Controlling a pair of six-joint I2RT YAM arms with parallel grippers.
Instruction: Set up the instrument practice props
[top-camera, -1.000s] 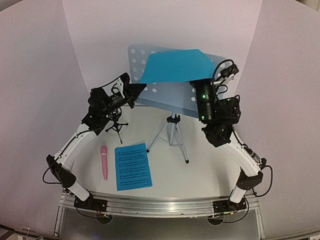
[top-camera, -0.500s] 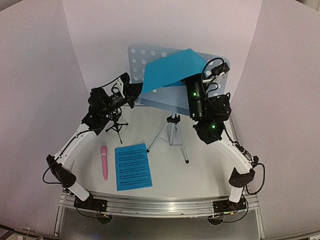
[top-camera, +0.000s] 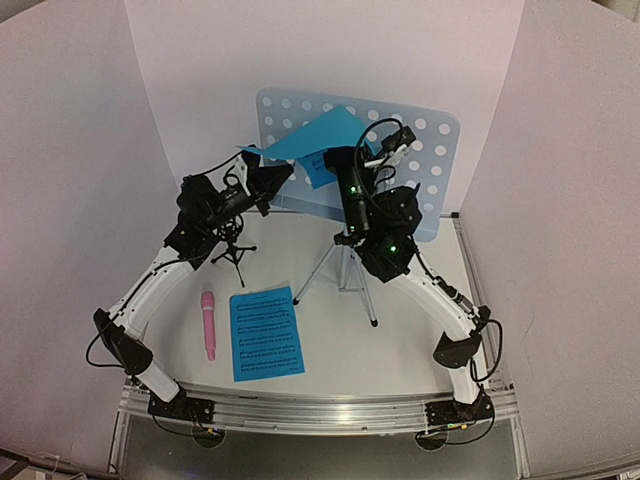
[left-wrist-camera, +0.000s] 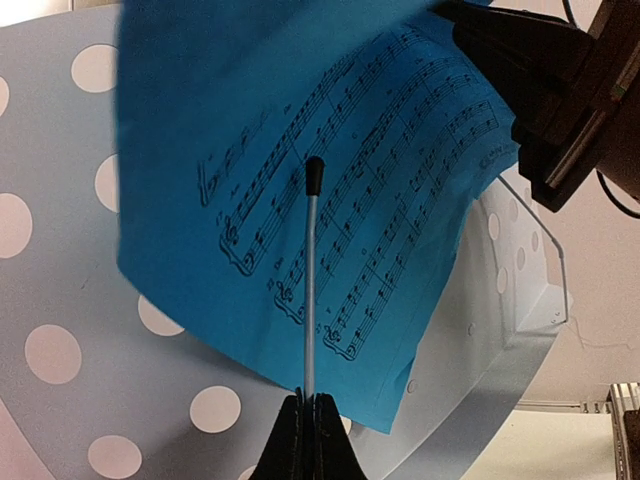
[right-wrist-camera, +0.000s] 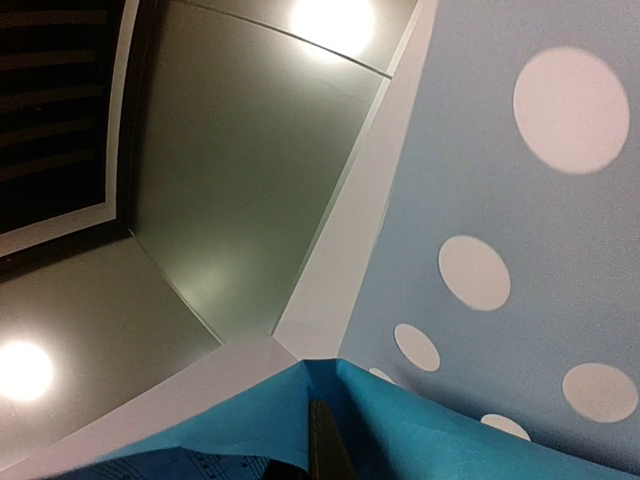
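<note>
from above, the pale-blue perforated desk (top-camera: 430, 160) stands on silver tripod legs (top-camera: 345, 268) at the back of the table (top-camera: 400, 330). the right gripper (top-camera: 337, 160) is raised in front of the desk and its jaws are closed on a blue music sheet (top-camera: 312, 138), which hangs in the air across the left half of the desk. the left gripper (top-camera: 280, 178) reaches to the lower left edge of the desk. near the front, a second blue sheet (top-camera: 266, 333) lies flat on the table, with the pink microphone (top-camera: 208, 325) just beside it on its left. the small black mic tripod (top-camera: 235, 250) stands upright under the left arm.

in the left wrist view, the jaws are together on a thin silver rod (left-wrist-camera: 310, 290) with a black tip. the rod points up over the printed side of the held sheet, and the dotted desk is behind the sheet. the other gripper is dark at the top right, at the sheet's edge.

in the right wrist view, only one dark fingertip shows at the bottom (the rest is hidden), and the blue paper is folded around it. the desk with its round holes fills the right side.
</note>
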